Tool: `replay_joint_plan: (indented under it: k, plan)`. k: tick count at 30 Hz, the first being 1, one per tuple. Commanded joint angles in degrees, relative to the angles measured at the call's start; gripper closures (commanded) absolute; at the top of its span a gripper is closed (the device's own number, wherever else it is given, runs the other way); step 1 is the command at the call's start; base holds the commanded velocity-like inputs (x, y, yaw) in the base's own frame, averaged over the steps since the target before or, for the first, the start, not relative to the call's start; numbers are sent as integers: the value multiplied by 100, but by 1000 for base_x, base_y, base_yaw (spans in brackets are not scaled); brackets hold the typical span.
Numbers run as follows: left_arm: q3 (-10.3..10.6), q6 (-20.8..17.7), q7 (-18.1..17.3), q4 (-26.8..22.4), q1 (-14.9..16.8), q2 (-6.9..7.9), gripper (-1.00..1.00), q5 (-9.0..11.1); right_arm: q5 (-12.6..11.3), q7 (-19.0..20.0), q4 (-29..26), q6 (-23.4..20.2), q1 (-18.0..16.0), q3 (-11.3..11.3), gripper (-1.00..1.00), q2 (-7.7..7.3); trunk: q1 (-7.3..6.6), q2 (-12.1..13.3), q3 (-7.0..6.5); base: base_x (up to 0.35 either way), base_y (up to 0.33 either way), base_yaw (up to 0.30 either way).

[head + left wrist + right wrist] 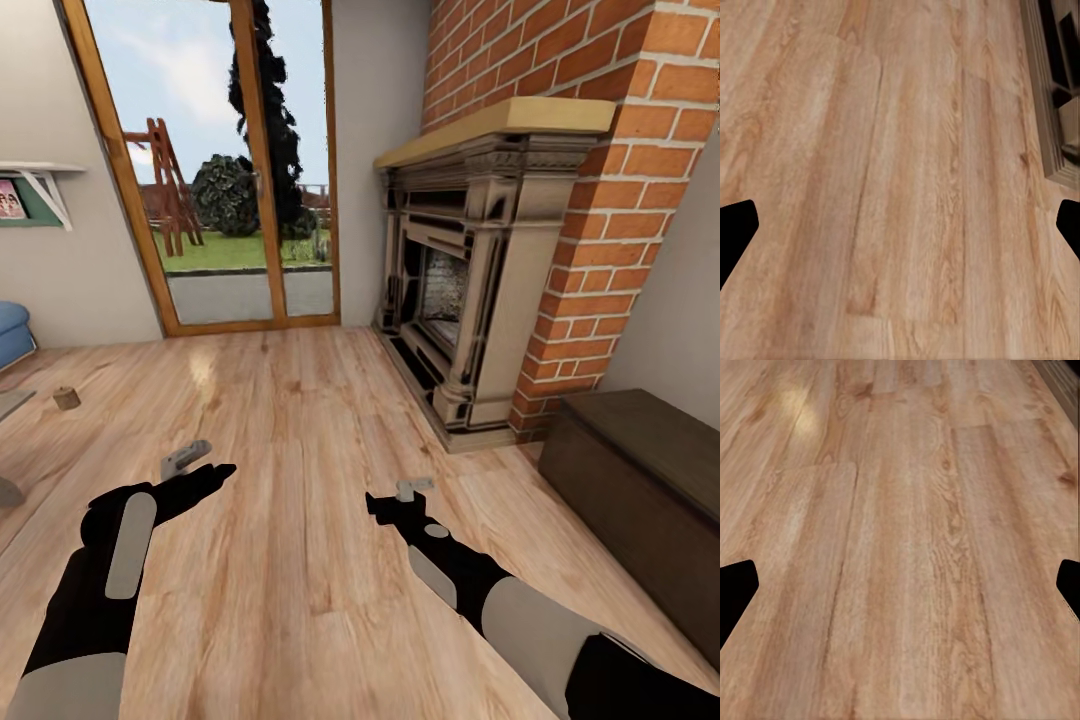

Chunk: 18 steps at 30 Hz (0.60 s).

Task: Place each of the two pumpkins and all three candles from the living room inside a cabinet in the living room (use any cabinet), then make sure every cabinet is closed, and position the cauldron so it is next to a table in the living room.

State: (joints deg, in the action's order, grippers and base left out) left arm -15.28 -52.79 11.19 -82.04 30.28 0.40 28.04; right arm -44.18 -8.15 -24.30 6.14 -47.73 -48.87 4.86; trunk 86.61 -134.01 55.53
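We are holding both arms low in the frame, the left gripper (186, 459) and right gripper (413, 489) with fingers apart, gripping nothing above the wood floor (300, 420). One candle (67, 398) is standing upright at the left edge. The cabinet (640, 480) is sitting lower right, beside the fireplace (470, 270).

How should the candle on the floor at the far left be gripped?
Judging by its pose, the candle is a squat upright cylinder on open floor: come from above with the left gripper, fingers across its round sides. Both grippers are open.
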Motion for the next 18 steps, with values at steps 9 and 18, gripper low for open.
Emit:
replay_joint_plan:
  k: [9,18]
  plan:
    - [-2,-21,50,3,3,-5,-100,67,-55,-29,-4,28,-8,-52,-100,2,2,-2,6,246,226,-238]
    - [-2,-21,50,8,3,-5,-100,70,-55,-29,-2,28,-8,-51,-100,-2,2,-2,6,210,260,-262]
